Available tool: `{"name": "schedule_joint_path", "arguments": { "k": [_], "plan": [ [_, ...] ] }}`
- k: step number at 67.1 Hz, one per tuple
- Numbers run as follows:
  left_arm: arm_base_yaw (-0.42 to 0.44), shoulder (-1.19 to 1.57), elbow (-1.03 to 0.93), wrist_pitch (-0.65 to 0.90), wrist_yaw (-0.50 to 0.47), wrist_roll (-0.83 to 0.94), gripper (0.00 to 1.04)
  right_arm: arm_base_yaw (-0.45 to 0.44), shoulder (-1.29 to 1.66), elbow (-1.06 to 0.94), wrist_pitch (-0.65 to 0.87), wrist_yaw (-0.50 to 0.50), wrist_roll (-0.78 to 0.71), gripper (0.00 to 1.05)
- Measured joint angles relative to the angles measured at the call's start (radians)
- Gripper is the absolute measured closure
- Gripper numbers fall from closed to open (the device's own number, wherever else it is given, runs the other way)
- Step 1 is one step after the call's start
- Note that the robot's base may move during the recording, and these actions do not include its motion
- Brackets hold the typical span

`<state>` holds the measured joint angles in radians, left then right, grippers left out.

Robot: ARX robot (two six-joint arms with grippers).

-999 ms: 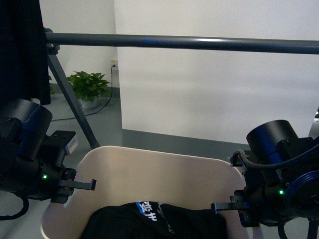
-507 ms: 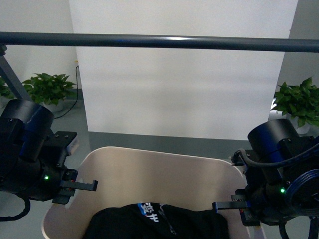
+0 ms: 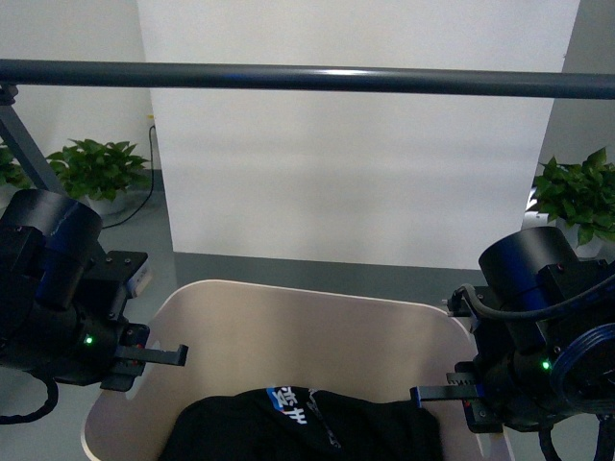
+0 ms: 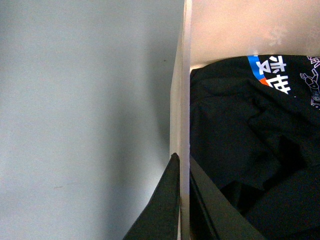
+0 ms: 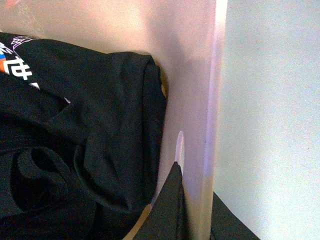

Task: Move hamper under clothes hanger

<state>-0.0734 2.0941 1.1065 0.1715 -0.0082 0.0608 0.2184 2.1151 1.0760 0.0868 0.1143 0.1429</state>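
The beige hamper (image 3: 307, 331) sits low in the front view, between my arms, with black clothes (image 3: 307, 427) inside. The clothes hanger's dark grey bar (image 3: 307, 79) runs across the top of the view, above and beyond the hamper; one slanted leg (image 3: 24, 149) shows at the left. My left gripper (image 3: 178, 357) is shut on the hamper's left wall (image 4: 184, 75), with one finger on each side of it in the left wrist view (image 4: 182, 160). My right gripper (image 3: 418, 396) is shut on the right wall (image 5: 200, 75), next to a handle slot in the right wrist view (image 5: 192, 175).
A white wall panel (image 3: 356, 173) stands behind the bar. Potted plants stand on the grey floor at far left (image 3: 91, 168) and far right (image 3: 577, 192). A cable runs down the wall by the left plant.
The front view has swung right: the dark hanging garment has left the view, the hanger's leg has slid to the left edge, and the right plant has appeared. Both grippers keep their hold on the hamper.
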Motion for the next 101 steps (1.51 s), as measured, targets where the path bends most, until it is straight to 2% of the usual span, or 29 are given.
{"name": "schedule_joint_path", "arguments": {
  "k": [2,5,9,33,101],
  "plan": [
    [0.0,0.0,0.001,-0.006,-0.016,-0.007,1.0,0.0,0.0,0.0,0.0,-0.001,0.0,1.02],
    [-0.008,0.0,0.024,-0.092,-0.114,-0.082,1.0,0.0,0.0,-0.002,0.018,-0.063,0.028,1.02],
    [-0.012,0.0,0.029,-0.129,-0.153,-0.14,1.0,0.002,0.0,-0.002,0.019,-0.093,0.043,1.02],
    [-0.013,0.058,0.035,-0.125,-0.137,-0.237,1.0,0.005,0.065,0.014,0.021,-0.07,0.066,1.02],
    [-0.034,0.194,0.097,-0.101,-0.133,-0.244,1.0,0.005,0.211,0.056,0.054,-0.028,0.064,1.02]
  ]
}}
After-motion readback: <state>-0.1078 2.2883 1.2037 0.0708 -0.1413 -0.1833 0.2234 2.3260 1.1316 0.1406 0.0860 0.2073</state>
